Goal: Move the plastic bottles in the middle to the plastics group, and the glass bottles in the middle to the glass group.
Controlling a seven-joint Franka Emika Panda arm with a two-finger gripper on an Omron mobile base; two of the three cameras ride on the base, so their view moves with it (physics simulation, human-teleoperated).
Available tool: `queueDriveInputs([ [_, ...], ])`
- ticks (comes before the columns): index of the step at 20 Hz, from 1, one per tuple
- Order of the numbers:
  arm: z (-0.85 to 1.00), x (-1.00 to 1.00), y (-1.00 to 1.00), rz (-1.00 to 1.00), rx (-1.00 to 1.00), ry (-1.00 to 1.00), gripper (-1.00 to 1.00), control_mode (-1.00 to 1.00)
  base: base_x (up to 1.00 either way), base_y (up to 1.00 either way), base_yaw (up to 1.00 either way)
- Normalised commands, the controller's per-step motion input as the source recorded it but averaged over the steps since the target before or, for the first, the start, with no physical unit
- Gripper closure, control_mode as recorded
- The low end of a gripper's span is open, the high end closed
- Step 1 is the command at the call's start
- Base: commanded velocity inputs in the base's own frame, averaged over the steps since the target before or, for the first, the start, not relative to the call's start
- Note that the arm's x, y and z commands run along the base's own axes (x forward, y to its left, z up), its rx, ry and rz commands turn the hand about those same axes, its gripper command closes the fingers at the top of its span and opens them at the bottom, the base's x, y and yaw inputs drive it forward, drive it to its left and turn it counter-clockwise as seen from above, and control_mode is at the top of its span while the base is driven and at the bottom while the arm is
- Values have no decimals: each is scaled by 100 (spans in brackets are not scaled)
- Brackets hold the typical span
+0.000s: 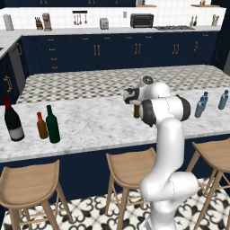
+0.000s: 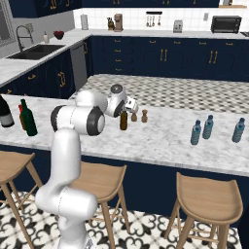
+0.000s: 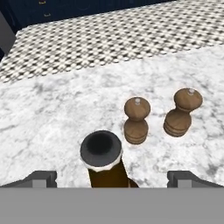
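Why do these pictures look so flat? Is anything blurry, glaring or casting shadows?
Left base view: even light, the green bottle soft-edged. Right base view: the teal water bottles small and slightly blurred. Hand view: sharp, with the beer bottle and the wooden shakers throwing only faint shadows on the marble.

three teal water bottles, one brown beer bottle between the jaws, two wooden shakers beyond them, three glass bottles far aside.

The brown beer bottle stands between the widely spread fingers. Just beyond them two wooden shakers block the way forward-right. The counter ahead-left of the fingers is bare marble.
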Motion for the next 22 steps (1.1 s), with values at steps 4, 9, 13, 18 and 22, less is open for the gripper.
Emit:
queueDriveInputs([
  [4, -3, 0, 4, 0, 0, -5, 100, -100, 0, 0, 0],
  [9, 0, 0, 0, 0, 0, -9, 100, -100, 0, 0, 0],
  [13, 0, -7, -5, 0, 1, -12, 100, -100, 0, 0, 0],
  [18, 21, -46, 0, 4, 8, -13, 100, -100, 0, 0, 0],
  [22, 51, -80, 9, 20, 8, -1, 100, -100, 0, 0, 0],
])
